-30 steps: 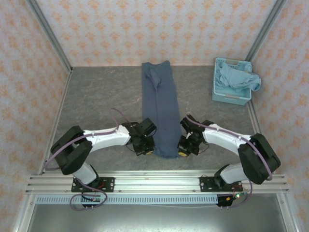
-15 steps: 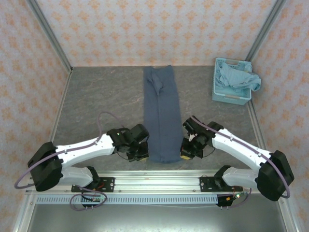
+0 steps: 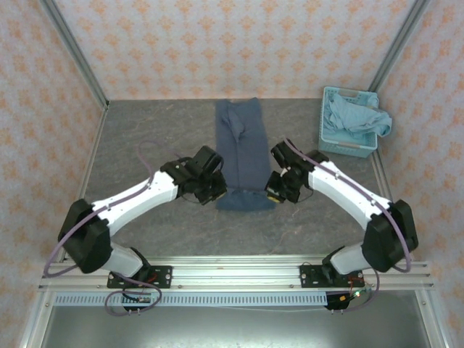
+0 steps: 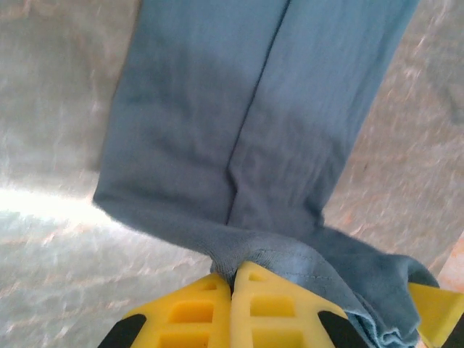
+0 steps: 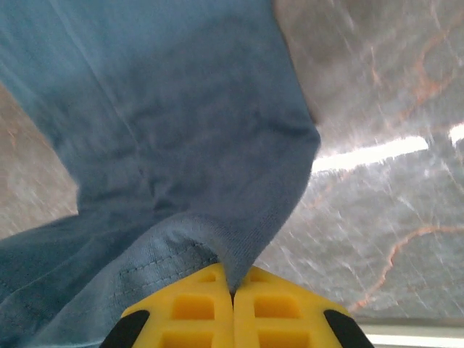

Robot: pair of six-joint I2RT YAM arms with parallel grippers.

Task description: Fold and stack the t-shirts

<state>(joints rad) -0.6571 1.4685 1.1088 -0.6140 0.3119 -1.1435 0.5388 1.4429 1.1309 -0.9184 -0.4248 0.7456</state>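
Your left claw (image 3: 216, 194) and right claw (image 3: 275, 194) are each clamped shut on a near hem corner of the dark slate-blue t-shirt (image 3: 243, 141). Since half a second ago you've carried that hem from the near edge of the worktop (image 3: 145, 145) to its middle, doubling it over the strip. The aqua-blue t-shirt (image 3: 360, 116) sits in the basket (image 3: 346, 148) at the far right corner.

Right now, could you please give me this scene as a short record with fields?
dark t-shirt: narrow folded strip lying lengthwise on the table, near hem bunched and pinched at both corners
left gripper: shut on the hem's left corner
right gripper: shut on the hem's right corner
aqua t-shirt: crumpled in the basket
basket: table's far right corner
stack: not yet begun
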